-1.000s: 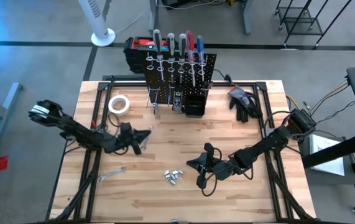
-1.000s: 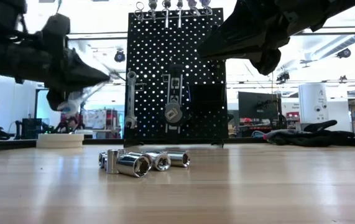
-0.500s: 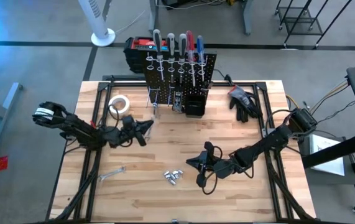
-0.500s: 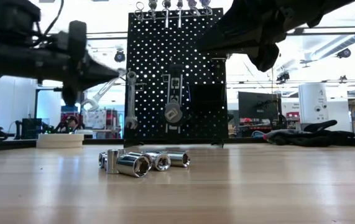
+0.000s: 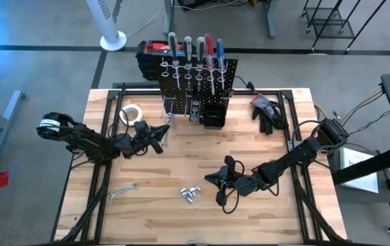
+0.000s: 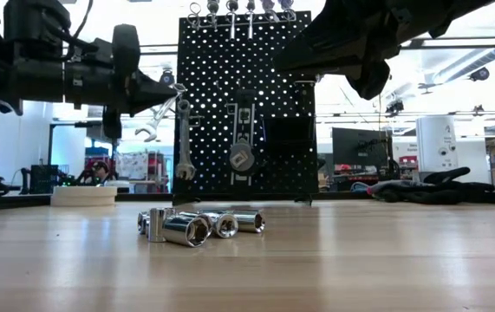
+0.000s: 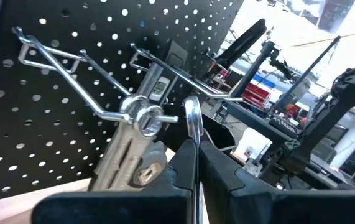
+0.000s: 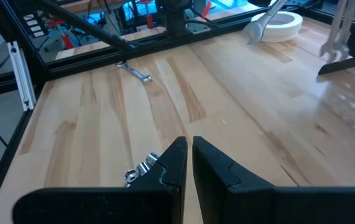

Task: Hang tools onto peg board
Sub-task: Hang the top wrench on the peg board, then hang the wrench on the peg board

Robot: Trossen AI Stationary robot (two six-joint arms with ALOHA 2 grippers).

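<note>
— Step in hand?
— Wrench [image 7: 192,121] clamped in my left tool [image 5: 158,136], raised just before the peg board [image 5: 198,85] near its hooks [image 7: 65,81].
— Next?
— Probably threading its ring over 1 hook. My right tool [image 5: 216,179] waits closed, empty, above the bench [image 5: 283,212].

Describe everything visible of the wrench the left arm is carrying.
The wrench is a slim, shiny silver metal combination wrench. The left end effector, shut on it, pinches one end, whose rounded tip shows between the fingers in the left wrist view. In the low view it hangs tilted, its open-jaw end lowest, clear of the table. It sits just in front of the peg board, near its silver hooks, not yet hung.
</note>
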